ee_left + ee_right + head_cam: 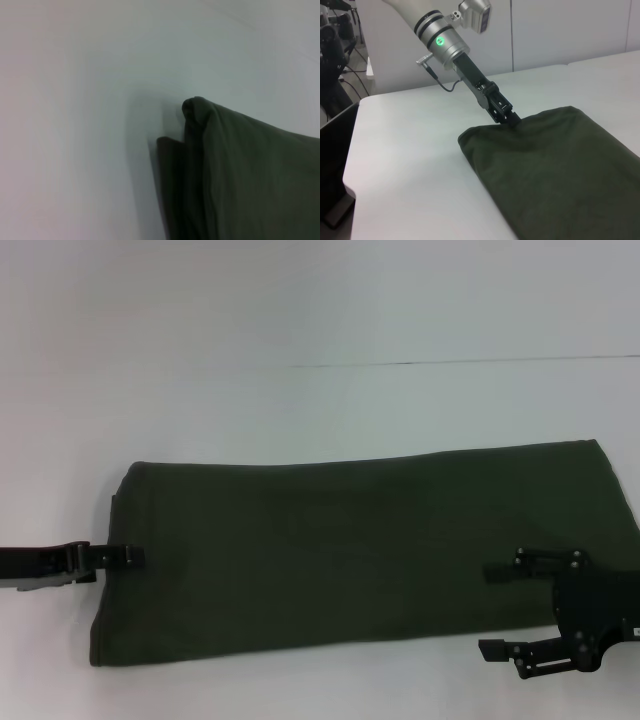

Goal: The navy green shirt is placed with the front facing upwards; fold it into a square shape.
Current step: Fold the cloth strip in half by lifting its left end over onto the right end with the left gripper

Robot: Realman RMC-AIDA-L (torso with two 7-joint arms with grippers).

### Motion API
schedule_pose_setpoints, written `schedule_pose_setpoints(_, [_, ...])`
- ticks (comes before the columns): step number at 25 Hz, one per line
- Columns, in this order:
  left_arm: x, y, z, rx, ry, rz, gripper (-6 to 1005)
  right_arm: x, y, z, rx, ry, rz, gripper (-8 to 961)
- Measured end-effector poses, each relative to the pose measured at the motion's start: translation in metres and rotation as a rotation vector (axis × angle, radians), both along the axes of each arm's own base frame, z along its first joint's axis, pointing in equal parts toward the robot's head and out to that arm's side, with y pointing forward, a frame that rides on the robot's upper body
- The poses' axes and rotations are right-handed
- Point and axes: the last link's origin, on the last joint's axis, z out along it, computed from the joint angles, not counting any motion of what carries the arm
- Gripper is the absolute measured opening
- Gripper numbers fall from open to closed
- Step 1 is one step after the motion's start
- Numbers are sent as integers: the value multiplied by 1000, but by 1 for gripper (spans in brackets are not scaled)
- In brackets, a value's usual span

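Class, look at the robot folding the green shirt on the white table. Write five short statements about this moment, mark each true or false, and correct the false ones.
1. The navy green shirt lies folded into a long band on the table. True.
2. The pink chest print faces up. False: only plain green cloth shows.
3. The left gripper is at the shirt's left edge. True.
4. The right gripper hangs above bare table, far from the shirt. False: it is at the shirt's right end, jaws open.
5. The shirt is already a square. False: it is much wider than deep.
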Motion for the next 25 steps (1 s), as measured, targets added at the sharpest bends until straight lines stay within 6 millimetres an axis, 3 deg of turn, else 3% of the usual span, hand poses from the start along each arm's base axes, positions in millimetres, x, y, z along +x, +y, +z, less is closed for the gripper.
schedule_pose_setpoints(25, [14,7,-18,-60,-29,-38,885,2,4,-1,20,-16,-12,912])
